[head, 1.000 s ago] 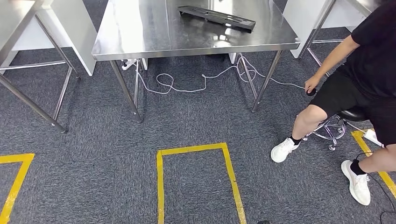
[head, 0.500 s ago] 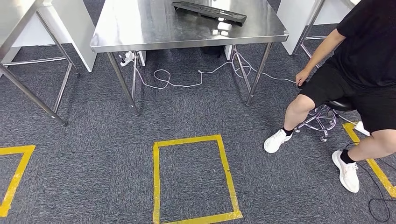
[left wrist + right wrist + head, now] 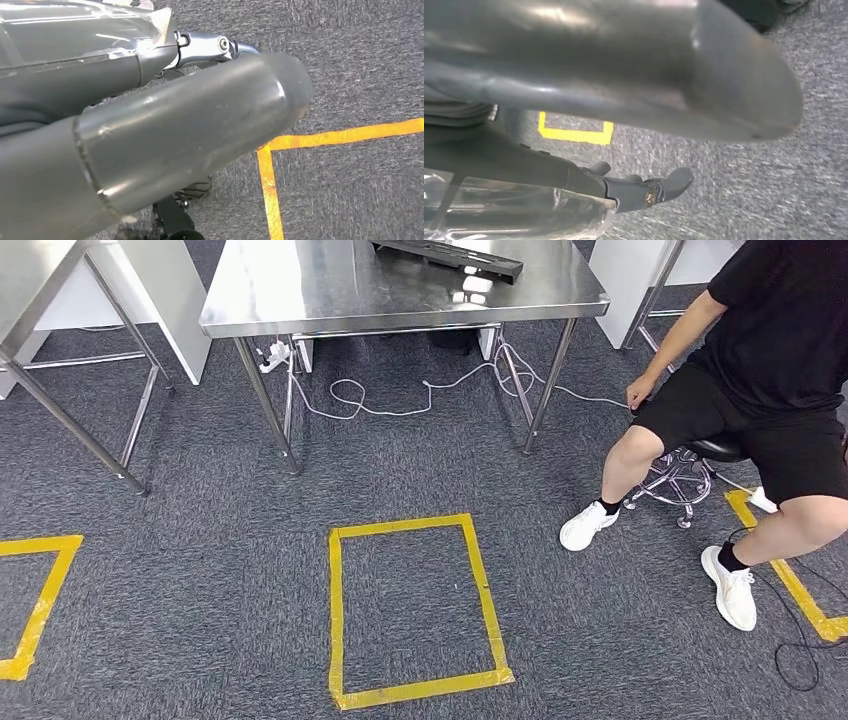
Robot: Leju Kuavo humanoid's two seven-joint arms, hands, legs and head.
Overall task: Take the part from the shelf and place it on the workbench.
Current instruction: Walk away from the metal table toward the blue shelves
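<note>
The left hand [image 3: 150, 140] hangs by the robot's side over the carpet [image 3: 360, 60], above a corner of yellow tape [image 3: 270, 165]. Nothing shows in it, but the thumb hides most of the fingers, so how they are set cannot be told. The right hand [image 3: 624, 75] hangs low too, with its fingers [image 3: 666, 185] stretched out, apart from the thumb and holding nothing.

The part [image 3: 447, 257], a long black piece, lies on the steel table [image 3: 300, 300], well apart from both hands and far beyond any fingertip. A person [image 3: 770, 340] sits beside the table.

With both hands apparently empty and a part already on the table, the step looks like travel between stations. If another part is due, the next move calls for turning and walking to the shelf until a part lies within the fingers' reach, with the hand open wide.
</note>
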